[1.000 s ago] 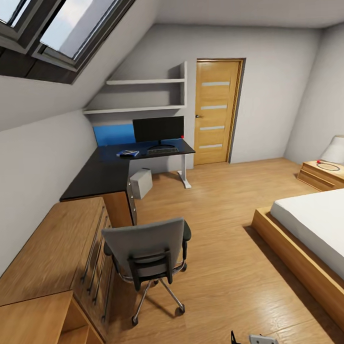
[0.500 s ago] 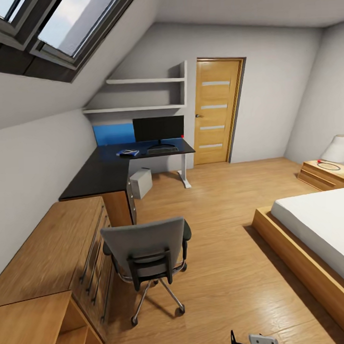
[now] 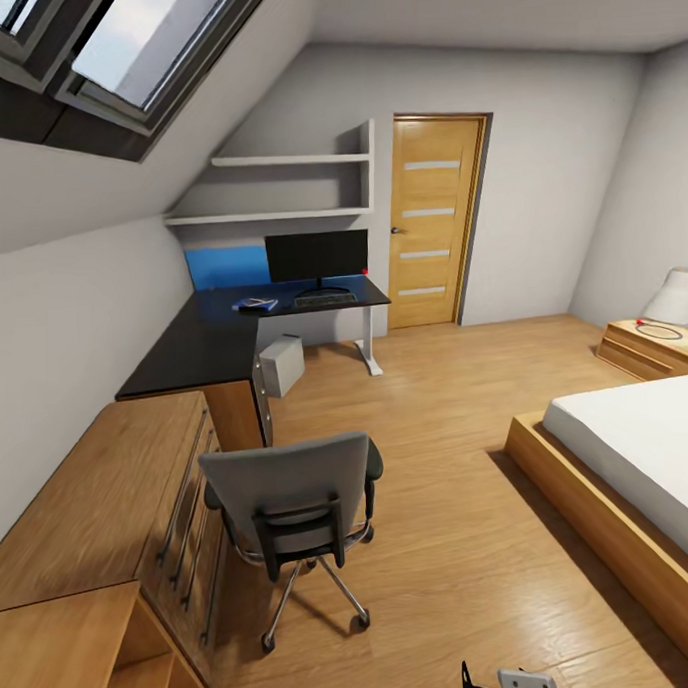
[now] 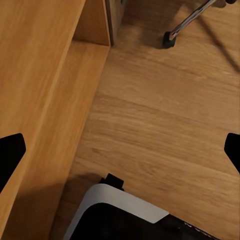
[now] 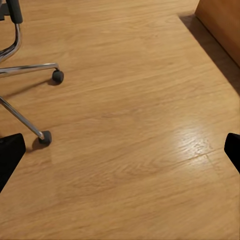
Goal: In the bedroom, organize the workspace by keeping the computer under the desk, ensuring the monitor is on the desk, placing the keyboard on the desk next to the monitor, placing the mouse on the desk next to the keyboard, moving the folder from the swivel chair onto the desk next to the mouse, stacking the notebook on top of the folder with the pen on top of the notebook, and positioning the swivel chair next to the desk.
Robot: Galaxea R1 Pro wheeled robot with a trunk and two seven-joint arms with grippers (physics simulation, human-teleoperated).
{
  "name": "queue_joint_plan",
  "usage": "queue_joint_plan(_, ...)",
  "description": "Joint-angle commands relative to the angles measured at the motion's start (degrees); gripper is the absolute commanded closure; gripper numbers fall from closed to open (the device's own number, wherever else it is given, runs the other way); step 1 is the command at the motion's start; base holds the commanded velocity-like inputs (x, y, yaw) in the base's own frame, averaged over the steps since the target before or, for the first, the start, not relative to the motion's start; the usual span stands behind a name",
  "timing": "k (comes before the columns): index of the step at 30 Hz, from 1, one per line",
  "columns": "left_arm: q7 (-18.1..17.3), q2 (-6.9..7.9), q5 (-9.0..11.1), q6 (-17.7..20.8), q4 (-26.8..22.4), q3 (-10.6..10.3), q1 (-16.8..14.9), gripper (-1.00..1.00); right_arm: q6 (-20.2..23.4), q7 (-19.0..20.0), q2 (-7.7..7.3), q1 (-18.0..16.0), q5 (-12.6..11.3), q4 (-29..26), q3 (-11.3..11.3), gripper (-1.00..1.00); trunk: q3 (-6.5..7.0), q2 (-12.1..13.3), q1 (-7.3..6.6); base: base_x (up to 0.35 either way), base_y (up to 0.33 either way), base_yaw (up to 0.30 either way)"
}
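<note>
Grey swivel chair (image 3: 290,491), black desk (image 3: 209,340), black monitor (image 3: 317,257), white-grey computer (image 3: 282,365).

No readable text, label, brand, number or sign appears on anything in these views.

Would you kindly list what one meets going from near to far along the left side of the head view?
Low wooden cabinets → swivel chair → computer → desk → keyboard → monitor → wall shelves.
</note>
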Motion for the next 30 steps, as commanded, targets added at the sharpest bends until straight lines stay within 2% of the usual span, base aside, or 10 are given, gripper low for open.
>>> queue_joint_plan(1,0.49,0.06,0.44,-0.18,-0.11,-0.49,0.01,-1.00,-0.14,-0.26,0.02,-0.05,-0.34,0.06,0.52,-1.00,-0.26,-0.48,0.24,0.000,0.000,0.000)
queue_joint_plan(27,0.49,0.23,0.50,-0.33,-0.15,-0.40,0.00,-1.00,-0.11,-0.26,0.02,-0.05,-0.33,0.06,0.56,-1.00,-4.93,-10.91,5.95,0.000,0.000,0.000)
queue_joint_plan(30,0.49,0.18,0.46,-0.42,-0.18,-0.39,0.01,-1.00,-0.11,-0.26,0.02,-0.05,-0.33,0.06,0.59,-1.00,-5.47,-12.11,6.61,-0.163,0.000,0.000)
